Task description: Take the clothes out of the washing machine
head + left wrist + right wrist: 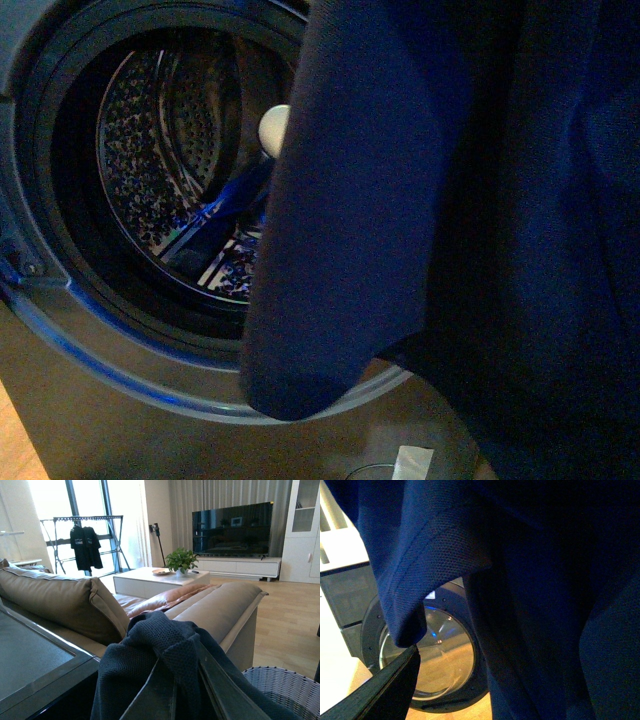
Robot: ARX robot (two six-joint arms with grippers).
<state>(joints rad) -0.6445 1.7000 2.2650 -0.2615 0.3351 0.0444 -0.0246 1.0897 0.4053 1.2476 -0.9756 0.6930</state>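
The dark navy clothes (pixel 450 220) hang in front of me and cover the right half of the front view. The grey washing machine (pixel 60 400) stands behind them, its porthole open onto the perforated steel drum (pixel 170 150). My left gripper (pixel 175 656) is shut on a bunched fold of the clothes (pixel 130 670) and holds it up in the air. My right gripper (pixel 480 655) is open and holds nothing. One of its fingers (pixel 385 690) shows and the other is hidden behind the hanging clothes (pixel 545 605). The machine's glass door (pixel 440 655) shows behind the cloth.
A woven basket (pixel 285 687) stands low beside the held cloth. A tan sofa (pixel 65 600) lies behind it, with a coffee table (pixel 150 580) and a TV (pixel 232 527) further off. A white round knob (pixel 273 128) shows at the drum's edge.
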